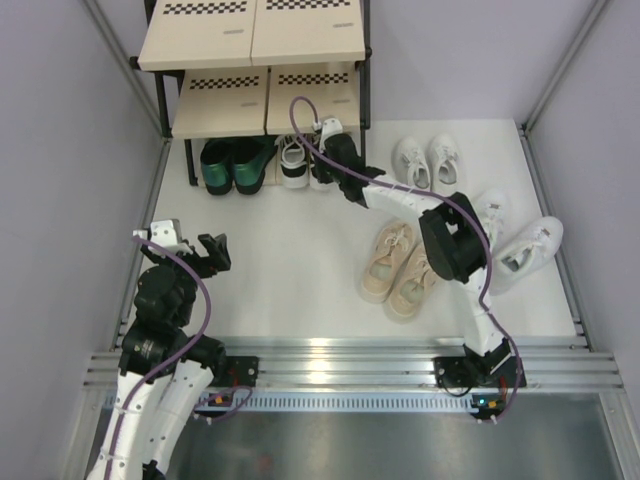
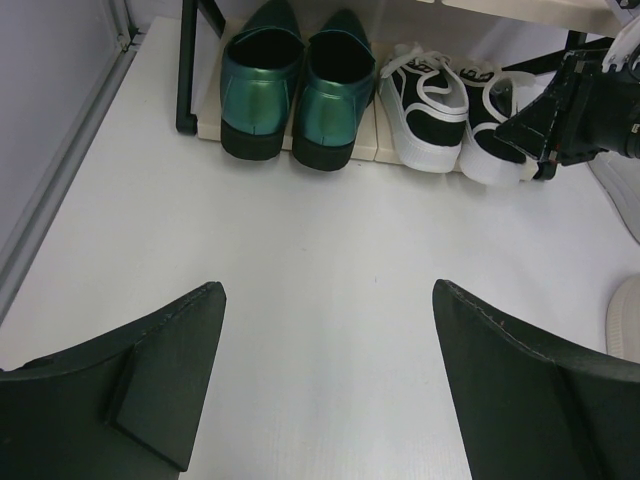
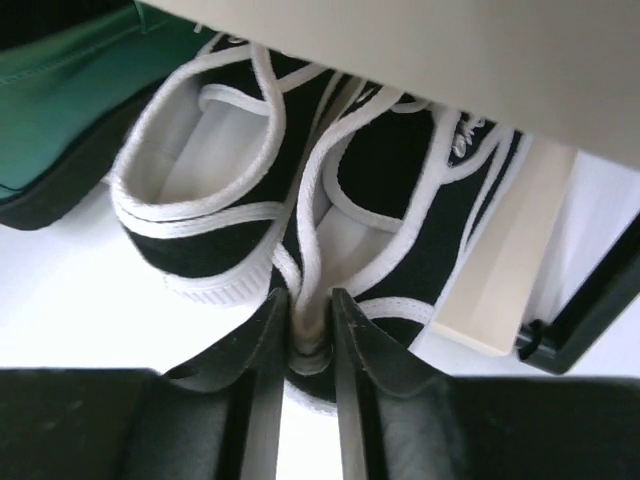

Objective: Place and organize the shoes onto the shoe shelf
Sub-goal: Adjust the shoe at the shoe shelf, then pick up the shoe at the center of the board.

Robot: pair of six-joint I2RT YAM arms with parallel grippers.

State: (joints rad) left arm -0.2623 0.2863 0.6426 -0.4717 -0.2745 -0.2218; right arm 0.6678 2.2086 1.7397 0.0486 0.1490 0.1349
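Gleaming green shoes [image 2: 258, 100], black-soled

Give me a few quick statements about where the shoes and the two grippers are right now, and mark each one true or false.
1. The dark green shoes sit on the bottom tier of the shoe shelf. True.
2. The left gripper holds a shoe. False: it is open and empty above the table.
3. The right gripper pinches the heel of one of the black-and-white sneakers. True.
4. The beige sneakers are on the shelf. False: they lie on the table, near the right arm.
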